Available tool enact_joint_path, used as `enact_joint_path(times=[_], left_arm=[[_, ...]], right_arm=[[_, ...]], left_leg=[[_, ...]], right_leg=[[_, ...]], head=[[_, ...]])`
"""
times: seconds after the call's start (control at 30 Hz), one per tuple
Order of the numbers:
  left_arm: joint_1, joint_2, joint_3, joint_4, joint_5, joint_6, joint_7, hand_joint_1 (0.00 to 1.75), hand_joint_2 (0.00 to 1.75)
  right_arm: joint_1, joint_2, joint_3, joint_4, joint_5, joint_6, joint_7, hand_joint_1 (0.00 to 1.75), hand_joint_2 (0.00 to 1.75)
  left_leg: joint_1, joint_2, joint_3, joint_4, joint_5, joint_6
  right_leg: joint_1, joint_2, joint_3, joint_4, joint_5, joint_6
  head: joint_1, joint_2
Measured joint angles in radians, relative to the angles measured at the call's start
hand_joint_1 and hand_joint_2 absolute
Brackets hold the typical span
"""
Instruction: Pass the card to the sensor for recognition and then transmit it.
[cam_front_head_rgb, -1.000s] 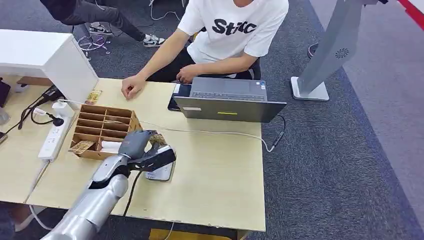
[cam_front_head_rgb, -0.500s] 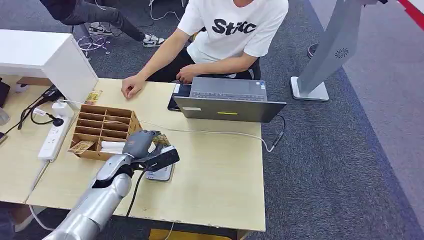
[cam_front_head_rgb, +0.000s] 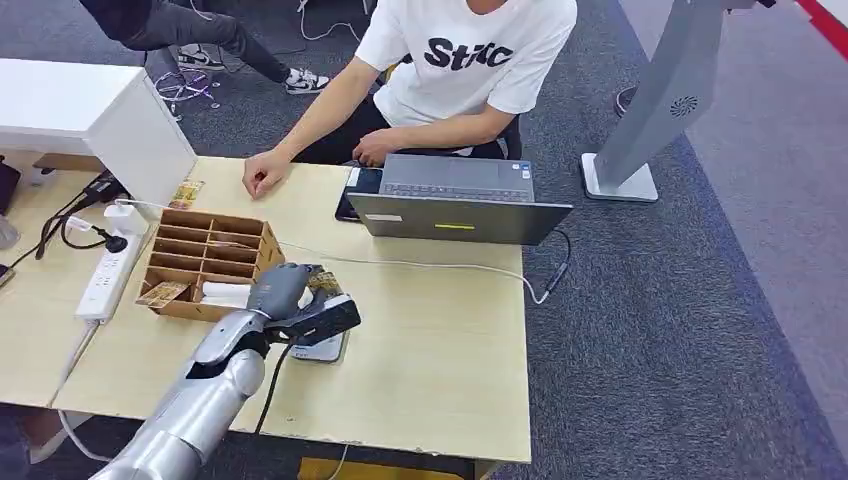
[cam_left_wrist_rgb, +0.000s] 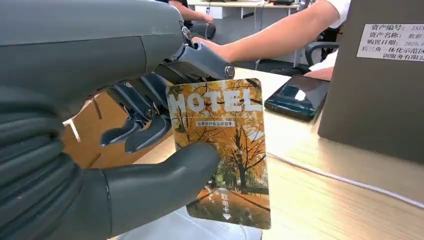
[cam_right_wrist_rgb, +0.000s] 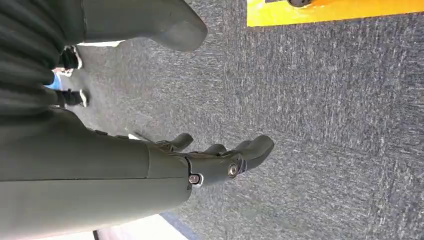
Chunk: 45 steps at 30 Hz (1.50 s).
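A light wooden bench (cam_front_head_rgb: 430, 350) is seen on grey carpet (cam_front_head_rgb: 700, 330). At its far edge a grey laptop (cam_front_head_rgb: 455, 200) is set, with a dark phone (cam_left_wrist_rgb: 297, 96) lying just beside it. A white cable (cam_front_head_rgb: 420, 264) is run across the benchtop. A compartmented wooden box (cam_front_head_rgb: 205, 262) is placed near a white power strip (cam_front_head_rgb: 108, 268). A white cabinet (cam_front_head_rgb: 95, 115) stands beyond. A person in a white T-shirt (cam_front_head_rgb: 465, 55) is seated behind the bench, one hand (cam_front_head_rgb: 265, 172) resting on it. A grey stand (cam_front_head_rgb: 665, 105) rises from the carpet.

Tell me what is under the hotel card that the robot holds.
Under the hotel card in the left robot hand lies the white sensor on the table. The hand covers most of it.
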Motion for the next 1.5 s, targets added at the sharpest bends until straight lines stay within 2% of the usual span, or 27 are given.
enact_joint_path(times=[1.03, 1.1, 1.27, 1.5], left_arm=[[0.001, 0.001, 0.000, 0.003, -0.001, -0.013, 0.007, 1.75, 1.75], [0.008, 0.002, 0.000, 0.022, -0.004, -0.034, 0.026, 1.75, 1.75], [0.016, 0.006, 0.000, 0.065, -0.003, -0.014, 0.011, 1.75, 1.75], [0.016, 0.006, 0.000, 0.087, -0.004, -0.020, 0.013, 1.75, 1.75]], right_arm=[[0.000, 0.000, 0.008, 0.000, 0.002, 0.001, 0.000, 0.00, 1.75], [0.000, 0.000, 0.009, 0.000, 0.005, 0.006, 0.006, 0.00, 1.75], [0.000, 0.000, 0.010, 0.002, 0.008, 0.006, 0.008, 0.00, 1.75], [0.000, 0.003, 0.010, 0.002, 0.011, 0.006, 0.008, 0.00, 1.75]], left_leg=[[0.000, 0.000, 0.000, 0.000, 0.000, 0.000], [0.000, 0.000, 0.000, 0.000, 0.000, 0.000], [0.000, -0.001, 0.000, 0.000, 0.000, 0.000], [0.000, 0.000, 0.000, 0.000, 0.000, 0.000]], right_leg=[[0.000, 0.000, 0.000, 0.000, 0.000, 0.000], [0.000, 0.000, 0.000, 0.000, 0.000, 0.000], [0.000, -0.001, 0.000, 0.000, 0.000, 0.000], [0.000, -0.001, 0.001, 0.000, 0.000, 0.000]], head=[[0.000, 0.000], [0.000, 0.000], [0.000, 0.000], [0.000, 0.000]])
